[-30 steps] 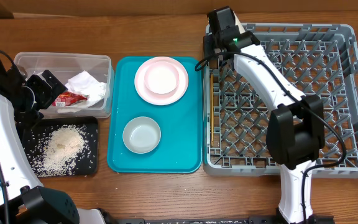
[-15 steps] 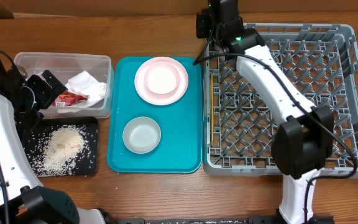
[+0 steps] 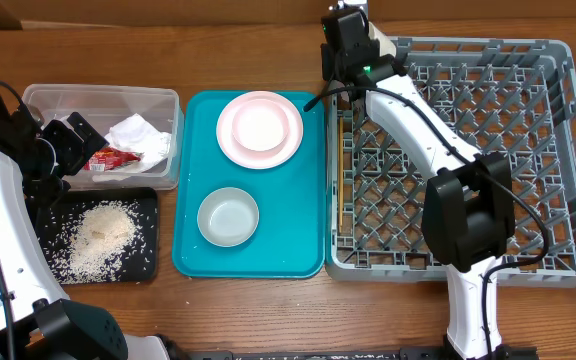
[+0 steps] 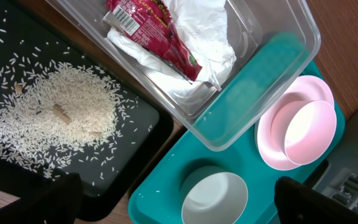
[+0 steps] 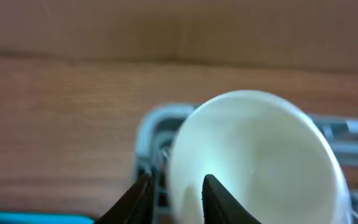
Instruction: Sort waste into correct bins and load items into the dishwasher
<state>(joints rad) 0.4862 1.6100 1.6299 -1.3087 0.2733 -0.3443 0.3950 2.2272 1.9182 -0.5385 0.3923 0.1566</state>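
My right gripper [image 3: 346,30] [image 5: 174,186] is over the far left corner of the grey dish rack [image 3: 528,150]. It is part open around the rim of the small white cup [image 5: 260,155], one finger inside and one outside. Wooden chopsticks [image 3: 338,170] lie along the rack's left edge. My left gripper [image 3: 65,145] [image 4: 179,205] is open and empty above the bins. The napkin [image 3: 138,135] and red wrapper [image 3: 113,158] lie in the clear tub [image 3: 38,95]. Rice [image 3: 98,235] lies on the black tray [image 3: 146,200]. The pink plate [image 3: 268,160] carries a bowl [image 3: 258,125].
A teal serving tray [image 3: 298,250] between the bins and the rack holds the plate and a second whitish bowl [image 3: 228,217] [image 4: 213,198]. The rack's upright pegs fill its floor. The tub and black tray stand close together at the left.
My right gripper has moved toward the far left corner of the rack and turned there. The left arm has not moved.
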